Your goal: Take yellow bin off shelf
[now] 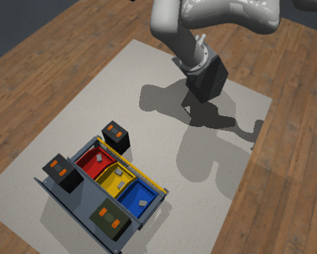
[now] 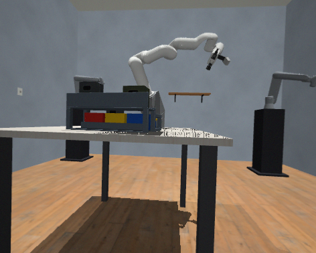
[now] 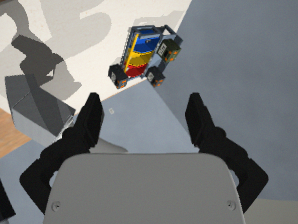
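The yellow open bin (image 1: 107,180) (image 2: 116,118) (image 3: 141,59) sits in the lower level of the grey shelf (image 1: 86,199) (image 2: 106,100), between the red bin (image 1: 89,165) (image 2: 94,117) (image 3: 135,70) and the blue bin (image 1: 133,195) (image 2: 134,118) (image 3: 145,44). Two small grey parts lie in the yellow bin; one shows in each of the others. All three bins look level. My gripper (image 2: 209,67) (image 3: 144,103) is open and empty, high up and far from the shelf. The top view does not show it.
A yellow rail (image 1: 130,164) runs along the shelf's front. A black box (image 1: 63,173) (image 2: 91,87) and an olive box (image 1: 110,220) (image 2: 136,89) stand on the shelf top. Another black box (image 1: 115,136) stands on the pale table (image 1: 90,101) (image 2: 217,142) near the rail's red-bin end.
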`<state>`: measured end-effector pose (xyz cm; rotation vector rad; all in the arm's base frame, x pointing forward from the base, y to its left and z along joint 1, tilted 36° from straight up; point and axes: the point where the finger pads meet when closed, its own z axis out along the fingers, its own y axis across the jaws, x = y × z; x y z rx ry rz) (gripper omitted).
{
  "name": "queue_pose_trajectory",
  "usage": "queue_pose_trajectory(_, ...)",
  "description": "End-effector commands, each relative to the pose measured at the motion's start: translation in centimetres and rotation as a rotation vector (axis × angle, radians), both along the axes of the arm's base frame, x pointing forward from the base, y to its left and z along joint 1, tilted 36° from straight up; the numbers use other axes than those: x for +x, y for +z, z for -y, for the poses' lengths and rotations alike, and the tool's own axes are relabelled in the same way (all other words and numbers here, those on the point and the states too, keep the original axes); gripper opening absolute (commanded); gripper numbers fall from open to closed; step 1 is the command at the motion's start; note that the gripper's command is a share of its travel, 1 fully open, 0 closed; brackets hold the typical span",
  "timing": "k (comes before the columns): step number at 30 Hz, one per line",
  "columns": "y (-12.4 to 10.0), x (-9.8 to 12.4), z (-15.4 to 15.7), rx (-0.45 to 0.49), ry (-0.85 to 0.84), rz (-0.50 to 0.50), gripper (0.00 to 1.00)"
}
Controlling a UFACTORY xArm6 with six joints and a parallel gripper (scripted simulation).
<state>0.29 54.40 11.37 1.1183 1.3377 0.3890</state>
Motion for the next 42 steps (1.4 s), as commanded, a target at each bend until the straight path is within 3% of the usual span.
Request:
queue_pose_trajectory(1,0.16,-0.06,0.02,0.208,0.161,-0.029,1.00)
queue_pose_trajectory(6,0.16,-0.06,0.02,0.208,0.161,-0.029,1.00)
queue_pose_trajectory(7,0.17,-0.08,-0.05,0.045,0.033,-0.007,1.00)
queue_pose_trajectory(11,0.16,-0.06,0.02,0.208,0.161,-0.029,1.00)
queue_pose_trajectory(23,0.16,-0.06,0.02,0.208,0.161,-0.029,1.00)
queue_pose_trajectory(24,0.17,-0.08,-0.05,0.045,0.033,-0.007,1.00)
queue_pose_trajectory(28,0.16,-0.06,0.02,0.208,0.161,-0.029,1.00)
queue_pose_trajectory(40,0.16,-0.06,0.02,0.208,0.161,-0.029,1.00)
queue_pose_trajectory(41,0.17,-0.08,-0.05,0.045,0.033,-0.007,1.00)
queue_pose_trajectory(42,0.17,-0.08,-0.03,0.086,0.065,-0.012,1.00)
